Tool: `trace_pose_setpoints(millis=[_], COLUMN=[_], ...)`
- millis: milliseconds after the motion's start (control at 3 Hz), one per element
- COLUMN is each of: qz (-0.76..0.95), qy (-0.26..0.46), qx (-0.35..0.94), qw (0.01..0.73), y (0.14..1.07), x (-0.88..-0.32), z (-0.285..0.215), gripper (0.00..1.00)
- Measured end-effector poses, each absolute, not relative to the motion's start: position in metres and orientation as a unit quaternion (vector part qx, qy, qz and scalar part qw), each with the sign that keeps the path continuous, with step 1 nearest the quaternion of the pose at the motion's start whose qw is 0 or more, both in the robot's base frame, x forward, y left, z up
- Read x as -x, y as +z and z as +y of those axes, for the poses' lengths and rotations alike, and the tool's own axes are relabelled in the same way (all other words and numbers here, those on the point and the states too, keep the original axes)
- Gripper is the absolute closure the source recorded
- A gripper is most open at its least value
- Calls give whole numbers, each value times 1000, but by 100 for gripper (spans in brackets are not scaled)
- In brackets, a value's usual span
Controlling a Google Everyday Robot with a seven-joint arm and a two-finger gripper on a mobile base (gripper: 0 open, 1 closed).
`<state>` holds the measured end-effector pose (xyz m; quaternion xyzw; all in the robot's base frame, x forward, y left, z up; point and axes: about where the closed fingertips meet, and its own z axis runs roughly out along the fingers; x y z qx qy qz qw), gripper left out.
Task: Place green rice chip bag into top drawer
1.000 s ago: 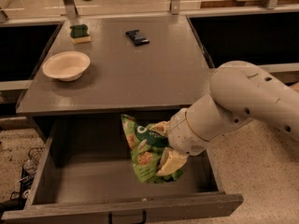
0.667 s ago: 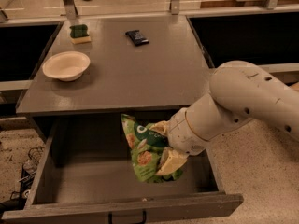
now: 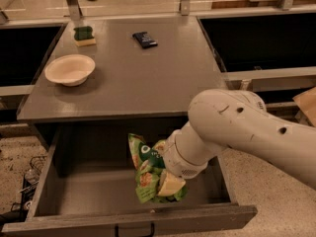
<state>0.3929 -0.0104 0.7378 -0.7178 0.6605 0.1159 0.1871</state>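
Green rice chip bag [image 3: 144,168] in gripper [image 3: 169,183] (over top drawer [image 3: 98,222]).

1. A single view looks from above and in front of the grey worktop [image 3: 148,78], tilted steeply down and facing towards its far edge.
2. It stands near: the worktop fills the middle, and the open top drawer [image 3: 94,196] runs along the bottom edge of the view.
3. The arm [image 3: 247,127] comes in from the right, large and close to the lens. Its pincer [image 3: 167,181] sits low and central over the drawer, clamped on the green rice chip bag [image 3: 143,156].
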Motion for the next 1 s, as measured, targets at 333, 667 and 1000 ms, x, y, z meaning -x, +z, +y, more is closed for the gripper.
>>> trace_pose_setpoints(millis=[333,667,1000], qz=[661,671,697], qy=[115,109,93], qx=[718,710,695], qw=[187,183,152], y=[737,734,708], x=[-393,-402,-425], z=[-10,-14,-22], gripper=[100,100,100])
